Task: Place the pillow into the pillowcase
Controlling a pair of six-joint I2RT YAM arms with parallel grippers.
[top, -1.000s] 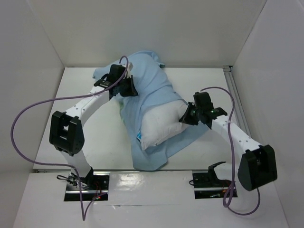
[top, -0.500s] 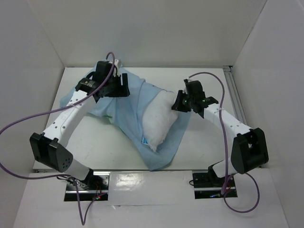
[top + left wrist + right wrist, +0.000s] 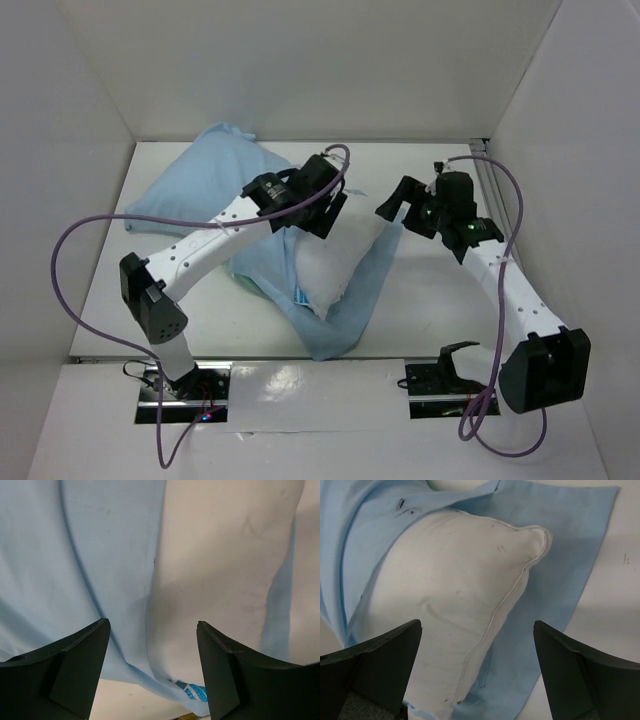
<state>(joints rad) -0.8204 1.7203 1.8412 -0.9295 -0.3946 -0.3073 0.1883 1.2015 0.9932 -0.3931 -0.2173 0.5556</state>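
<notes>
A light blue pillowcase (image 3: 200, 185) is seen bunched to the left of the white pillow (image 3: 330, 268), its loose mouth spread under and partly over the pillow on the counter (image 3: 440, 300). The left claw (image 3: 322, 215) is spread wide just above the pillow's left edge, gripping nothing. The right claw (image 3: 397, 202) is opened wide beside the pillow's far right corner, empty. Both items are judged soft, light and floppy; the pillowcase hem beside the pillow is best pinched.
</notes>
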